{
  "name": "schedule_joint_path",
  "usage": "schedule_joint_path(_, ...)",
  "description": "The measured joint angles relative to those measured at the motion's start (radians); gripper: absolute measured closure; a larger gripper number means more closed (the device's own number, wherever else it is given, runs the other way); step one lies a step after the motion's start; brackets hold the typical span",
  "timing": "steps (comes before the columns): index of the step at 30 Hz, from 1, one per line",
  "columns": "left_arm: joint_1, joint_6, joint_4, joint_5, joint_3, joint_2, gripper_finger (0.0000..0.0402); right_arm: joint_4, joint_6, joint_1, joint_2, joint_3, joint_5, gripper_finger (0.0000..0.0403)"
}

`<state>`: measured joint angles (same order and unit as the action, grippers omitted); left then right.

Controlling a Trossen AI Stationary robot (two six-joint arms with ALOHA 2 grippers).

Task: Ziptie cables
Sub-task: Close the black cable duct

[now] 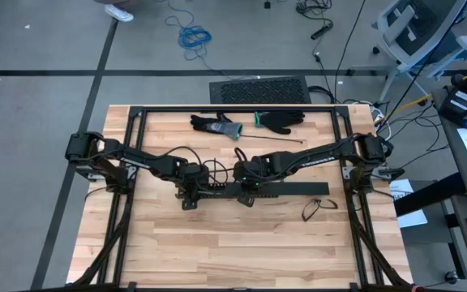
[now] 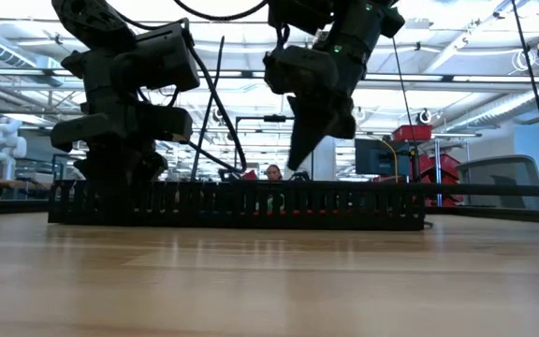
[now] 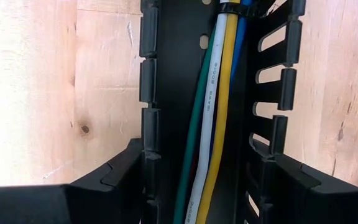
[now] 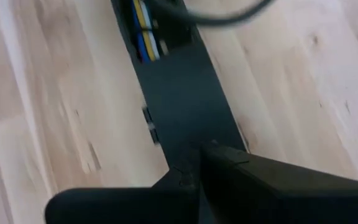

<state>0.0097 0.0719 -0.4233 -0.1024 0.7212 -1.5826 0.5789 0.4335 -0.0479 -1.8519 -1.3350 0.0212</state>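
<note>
A long black slotted duct (image 1: pixel 298 189) lies across the middle of the table. Inside it run the cables (image 3: pixel 219 106), green, white, yellow and blue, with a black zip tie (image 3: pixel 229 9) around them farther along. My left gripper (image 1: pixel 191 197) straddles the duct's left end from above. My right gripper (image 1: pixel 248 193) points down over the middle of the duct, shut (image 2: pixel 296 167), its tips just above the duct's top edge with nothing visible between them. In the right wrist view the cables (image 4: pixel 145 31) show beyond a plain black stretch of duct (image 4: pixel 179 93). My left gripper holds the duct by its two slotted side walls, one finger (image 3: pixel 120 180) outside one wall (image 3: pixel 149 134) and the other finger (image 3: pixel 297 183) outside the opposite wall (image 3: pixel 277 134). The fingers come steeply from above and lie across the duct, which rests flat on the table.
Two gloves (image 1: pixel 217 126) (image 1: pixel 282 120) lie at the table's far edge, and a loose thin black tie (image 1: pixel 278 141) lies just in front of them. A pair of glasses (image 1: pixel 319 208) lies near the duct's right end. The near half of the table is bare wood.
</note>
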Motion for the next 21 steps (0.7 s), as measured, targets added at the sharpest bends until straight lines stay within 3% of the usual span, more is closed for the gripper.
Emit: schedule_joint_path(21, 0.001, 0.002, 0.006, 0.005, 0.000, 0.000, 0.0166, -0.084, 0.000, 0.000, -0.055, 0.000, -0.023, 0.0403)
